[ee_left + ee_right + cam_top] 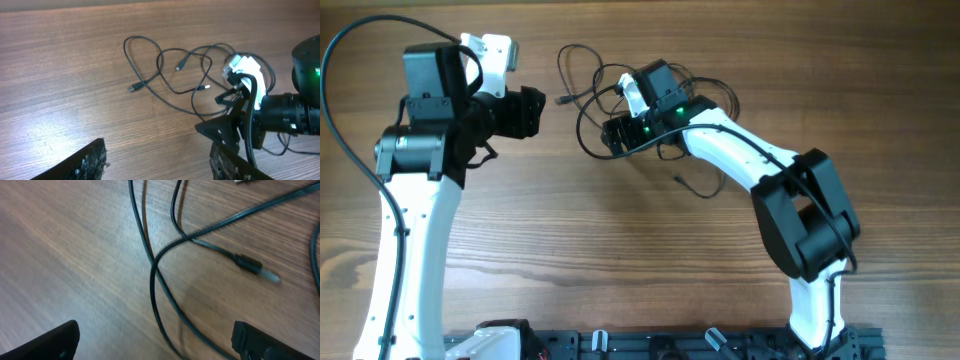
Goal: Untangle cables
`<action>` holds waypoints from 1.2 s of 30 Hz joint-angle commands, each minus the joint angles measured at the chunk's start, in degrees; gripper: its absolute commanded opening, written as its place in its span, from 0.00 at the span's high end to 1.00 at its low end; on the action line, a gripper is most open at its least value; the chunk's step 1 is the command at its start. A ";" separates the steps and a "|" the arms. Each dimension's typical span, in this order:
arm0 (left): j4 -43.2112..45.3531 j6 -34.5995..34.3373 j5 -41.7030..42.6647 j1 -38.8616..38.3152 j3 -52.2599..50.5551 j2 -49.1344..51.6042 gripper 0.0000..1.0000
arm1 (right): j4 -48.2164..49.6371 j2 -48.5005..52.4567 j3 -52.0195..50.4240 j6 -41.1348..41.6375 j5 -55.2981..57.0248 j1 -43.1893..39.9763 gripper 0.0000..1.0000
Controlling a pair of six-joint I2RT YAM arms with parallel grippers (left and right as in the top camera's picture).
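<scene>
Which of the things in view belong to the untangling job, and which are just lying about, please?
Job:
- cables, tangled on the table
- left gripper, open
- right gripper, open over the cables

Not the job:
- table
- rail at the near edge
No other loose thing shows.

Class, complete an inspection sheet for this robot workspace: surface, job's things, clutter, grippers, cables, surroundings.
Surface: wooden table, bare grain showing.
Job's things: thin black cables lie in overlapping loops on the far middle of the table; a plug end rests loose on the wood.
Clutter: nothing seen.
Grippers: left gripper open, beside the tangle, holding nothing; right gripper open, low over crossing strands.
Cables: thicker arm cable arcs from the left arm, apart from the tangle.
Surroundings: black rail along the near edge.
</scene>
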 commanded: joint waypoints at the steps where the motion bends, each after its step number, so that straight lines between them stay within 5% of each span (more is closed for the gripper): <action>1: -0.42 1.75 1.22 -0.22 0.24 1.11 0.32 | 2.75 2.71 0.46 0.83 -0.50 -0.11 0.00; 5: -0.46 1.11 3.19 -0.20 0.26 1.09 0.32 | 7.82 4.83 0.66 -0.22 -1.88 -0.13 0.00; 10: -1.46 -0.31 3.37 -0.20 0.26 1.05 0.18 | 10.80 8.59 2.05 0.22 -3.93 -0.11 0.02; 11: -1.46 -0.31 3.34 -0.20 0.26 1.05 0.18 | 10.67 8.63 2.05 1.07 -4.37 -0.11 0.11; 12: -1.42 -0.31 3.34 -0.20 0.26 1.05 0.18 | 10.71 8.63 2.05 1.27 -4.81 -0.11 0.37; 13: -1.38 -0.31 3.34 -0.22 0.26 1.05 0.18 | 10.67 8.63 2.05 1.46 -5.01 -0.11 0.81; 15: -1.49 -0.33 3.34 -0.20 0.26 1.05 0.20 | 10.16 8.57 2.05 2.91 -6.54 -0.11 0.95; 18: -1.42 -0.33 3.37 -0.22 0.26 1.07 0.20 | 5.07 6.34 3.58 3.61 -6.27 -0.57 0.96; 25: -1.75 -0.31 7.82 -0.26 0.20 1.79 0.19 | -23.28 -11.19 17.55 3.02 5.14 -7.65 0.96; 36: 2.84 -0.13 20.74 -8.41 0.20 19.52 0.19 | -39.28 -29.94 18.29 3.43 19.06 -10.25 0.96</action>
